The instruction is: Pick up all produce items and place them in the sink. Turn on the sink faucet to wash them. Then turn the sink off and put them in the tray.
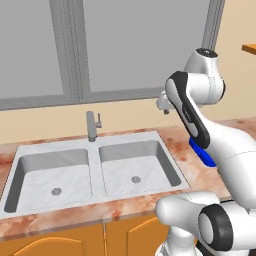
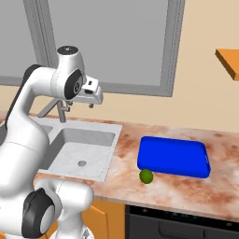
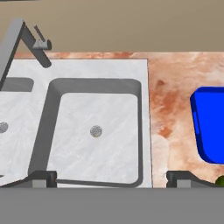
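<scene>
A small yellow-green fruit (image 2: 146,176), the one produce item I see, lies on the counter against the front left corner of the blue tray (image 2: 173,156). Its edge peeks in at the hand view's lower right (image 3: 221,180). The pale marbled double sink (image 1: 95,150) has both bowls bare. The grey faucet (image 1: 91,126) stands behind the divider, its spout slanting at the hand view's upper left (image 3: 22,39). My gripper (image 2: 83,104) hangs high above the right bowl (image 3: 96,131), left of the tray (image 3: 210,127). Its fingertips (image 3: 41,178) stand wide apart, open, holding nothing.
Reddish marbled counter (image 2: 186,191) surrounds the sink and tray. A window (image 1: 125,45) runs along the back wall. An orange shelf corner (image 2: 228,60) juts out at the upper right. Orange cabinet doors (image 1: 75,242) and a dark appliance front (image 2: 177,224) sit below the counter edge.
</scene>
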Robot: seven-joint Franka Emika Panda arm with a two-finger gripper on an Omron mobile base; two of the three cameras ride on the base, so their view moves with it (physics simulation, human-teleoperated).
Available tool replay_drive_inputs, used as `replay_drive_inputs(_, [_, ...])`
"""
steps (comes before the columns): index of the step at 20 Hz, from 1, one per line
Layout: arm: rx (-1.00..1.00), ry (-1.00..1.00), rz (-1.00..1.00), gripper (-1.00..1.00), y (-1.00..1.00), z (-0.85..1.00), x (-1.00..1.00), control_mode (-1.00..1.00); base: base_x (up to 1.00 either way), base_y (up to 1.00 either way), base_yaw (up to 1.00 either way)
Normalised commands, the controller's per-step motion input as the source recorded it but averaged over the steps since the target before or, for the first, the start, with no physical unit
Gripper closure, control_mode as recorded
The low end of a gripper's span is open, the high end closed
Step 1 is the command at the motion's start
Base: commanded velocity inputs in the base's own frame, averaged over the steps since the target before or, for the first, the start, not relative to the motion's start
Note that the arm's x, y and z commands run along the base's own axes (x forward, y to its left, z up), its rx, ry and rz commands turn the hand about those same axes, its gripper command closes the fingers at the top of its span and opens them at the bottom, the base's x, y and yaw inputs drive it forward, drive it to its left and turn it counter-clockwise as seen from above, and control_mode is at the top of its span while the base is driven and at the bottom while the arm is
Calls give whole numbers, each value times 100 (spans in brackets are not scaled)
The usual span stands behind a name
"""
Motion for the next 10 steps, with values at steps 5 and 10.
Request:
replay_drive_inputs(5, [0, 0, 0, -100, 0, 0, 0, 100, 8, -2, 0])
replay_drive_inputs(10, [0, 0, 0, -100, 0, 0, 0, 100, 0, 0, 0])
